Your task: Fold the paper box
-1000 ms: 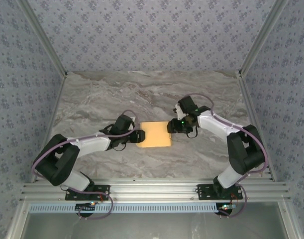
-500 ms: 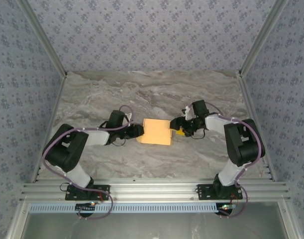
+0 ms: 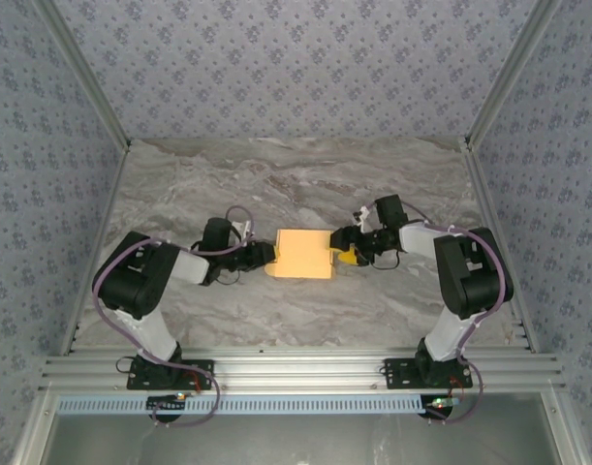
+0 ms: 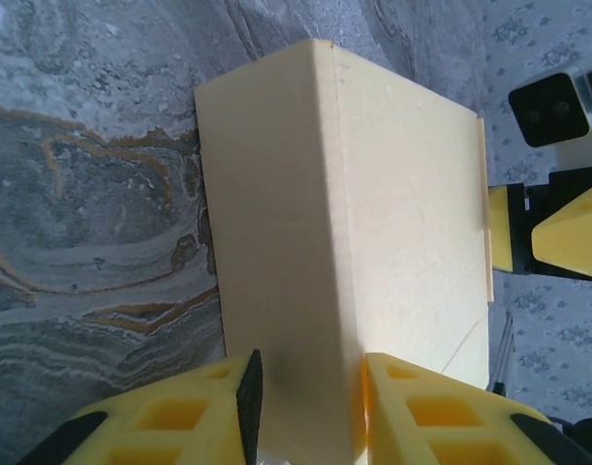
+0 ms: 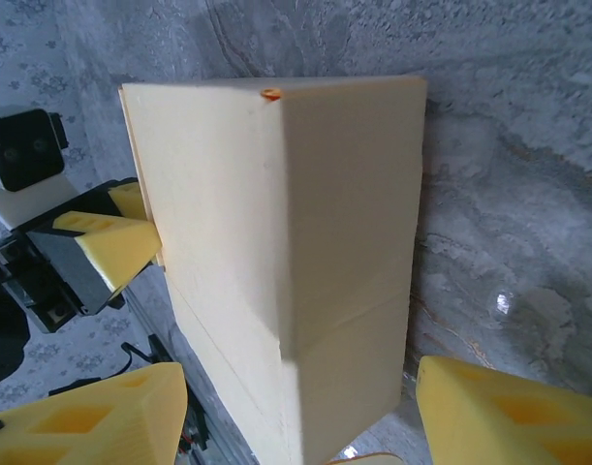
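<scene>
The paper box (image 3: 305, 254) is a closed yellow-orange rectangular box lying on the marble table (image 3: 296, 184) between the two arms. My left gripper (image 3: 267, 255) is at its left end. In the left wrist view the left gripper (image 4: 305, 387) is part open and closing on the near end of the paper box (image 4: 373, 194), one finger (image 4: 179, 426) on each side. My right gripper (image 3: 340, 250) is at the right end. In the right wrist view the right gripper (image 5: 296, 387) is open, its fingers (image 5: 509, 407) straddling the paper box (image 5: 276, 242), with a thin gap on the right.
Patterned walls (image 3: 296, 68) enclose the table on three sides. A metal rail (image 3: 296, 373) with the arm bases runs along the near edge. Bare marble lies beyond the box and on both outer sides.
The right arm has turned its gripper at the box's right end. The left arm's elbow has drawn in. The box has shifted slightly away from the rail.
</scene>
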You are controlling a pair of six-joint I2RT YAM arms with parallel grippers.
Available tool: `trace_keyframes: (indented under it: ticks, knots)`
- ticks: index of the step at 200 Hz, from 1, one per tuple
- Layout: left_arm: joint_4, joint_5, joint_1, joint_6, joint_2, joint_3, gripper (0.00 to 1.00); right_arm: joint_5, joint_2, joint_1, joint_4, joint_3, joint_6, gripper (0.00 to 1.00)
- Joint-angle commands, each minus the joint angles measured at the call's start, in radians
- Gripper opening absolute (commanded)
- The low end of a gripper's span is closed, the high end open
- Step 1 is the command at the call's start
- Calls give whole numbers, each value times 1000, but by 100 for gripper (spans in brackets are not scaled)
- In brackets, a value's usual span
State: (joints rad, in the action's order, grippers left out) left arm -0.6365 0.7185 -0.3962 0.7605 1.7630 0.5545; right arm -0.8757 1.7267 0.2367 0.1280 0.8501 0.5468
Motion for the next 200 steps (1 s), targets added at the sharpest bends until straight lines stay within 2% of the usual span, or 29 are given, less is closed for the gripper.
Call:
trace_keyframes:
  ticks: [1,17,30,69,119,132,153,173,200]
  knots:
    - [86,-48,14,2,64,-44,33,-68,38,-5,9,29,5,67]
    - [64,-40,19,9,73,-52,31,-89,64,-4,0,29,7,68]
    - [35,-35,31,15,80,-64,30,-98,78,-3,-8,31,7,73]
    - [-95,19,79,40,109,-120,28,-109,104,4,-29,37,24,73]
    - [-66,38,86,35,111,-102,28,-108,121,53,-97,41,75,73]
    - [-65,44,86,35,112,-100,28,-112,131,67,-152,37,148,71]
    - [-61,49,86,33,112,-102,28,-111,134,79,-248,20,236,67]
    - [-76,52,86,41,103,-111,30,-95,125,77,-230,27,262,61]
    - [-94,63,86,58,47,-122,37,-109,103,77,-252,18,344,47]
